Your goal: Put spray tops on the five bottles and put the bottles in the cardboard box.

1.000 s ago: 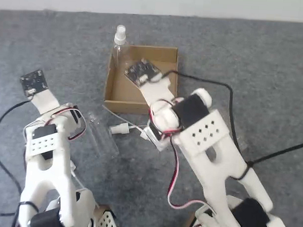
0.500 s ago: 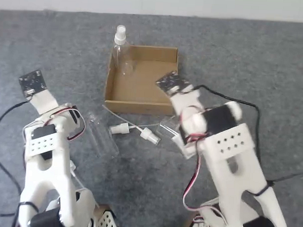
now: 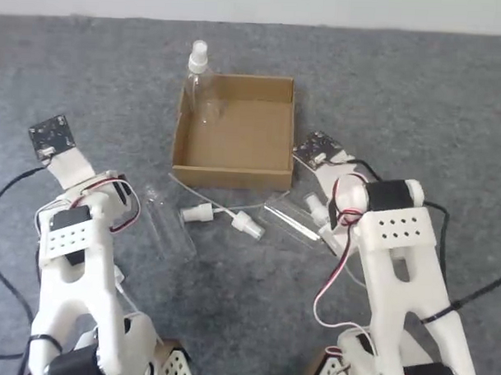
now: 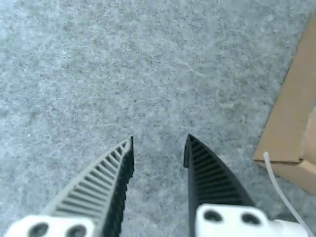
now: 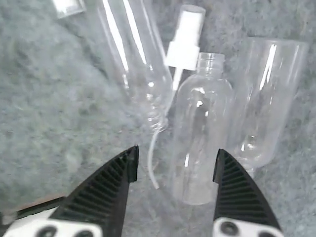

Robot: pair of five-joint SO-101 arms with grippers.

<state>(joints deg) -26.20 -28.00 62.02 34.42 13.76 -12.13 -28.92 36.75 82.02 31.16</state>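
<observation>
We have the right gripper [image 5: 173, 160] spread wide over an uncapped bottle [image 5: 200, 128], centre-right in the high view, likely lining up a grab. Our left gripper [image 4: 158, 145] hangs with jaws apart above grey carpet [image 3: 418, 95]. One sprayer-topped bottle [image 3: 198, 83] sits at the cardboard box [image 3: 180, 140] upper-left corner. Pale wall [image 3: 257, 5] up top.

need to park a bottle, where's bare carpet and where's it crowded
Bare carpet lies left of the cardboard box, beyond the left arm, and right of it, beyond the right arm. The box floor is mostly bare but for the capped bottle in a corner. Crowded: in front of the box, loose spray tops and lying bottles.
</observation>
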